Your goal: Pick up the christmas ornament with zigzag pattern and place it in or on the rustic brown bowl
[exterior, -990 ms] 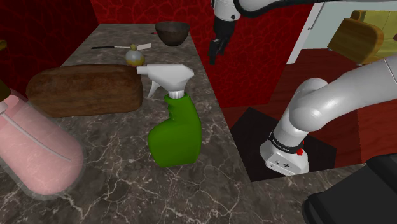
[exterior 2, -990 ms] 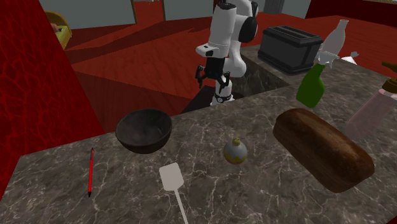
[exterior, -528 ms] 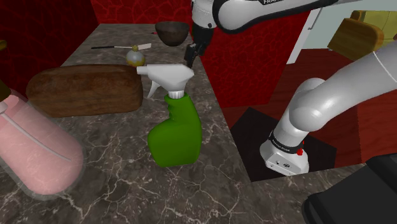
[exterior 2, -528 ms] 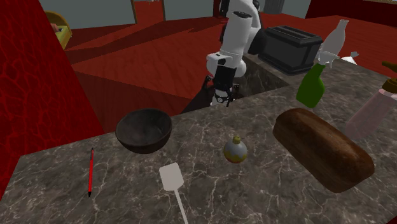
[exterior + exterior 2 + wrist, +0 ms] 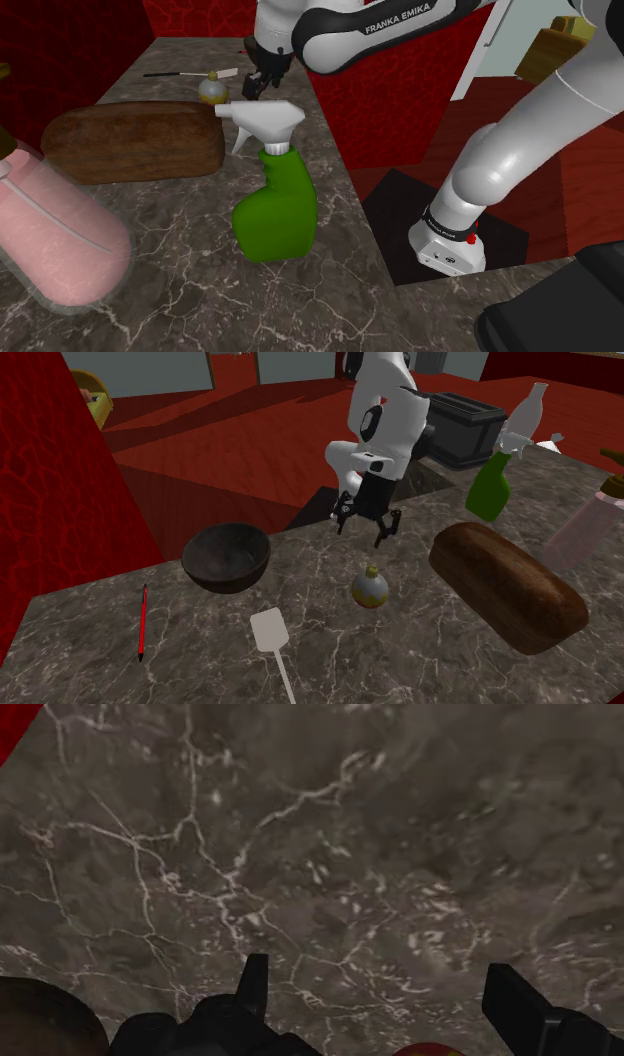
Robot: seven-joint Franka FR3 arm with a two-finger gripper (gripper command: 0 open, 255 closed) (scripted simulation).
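Dark marble worktop, your black claw hangs spread above the small round yellowish ornament. Probably light, slick, fragile: pinch its belly gently, not the cap.

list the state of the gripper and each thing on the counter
gripper: open, holding nothing, hanging above the counter just behind the ornament
ornament: upright on the counter, cap up, not gripped
bowl: upright, empty
spray bottle: standing upright, nozzle on
bread loaf: whole, lying on the counter
spatula: lying flat
red pen: lying flat
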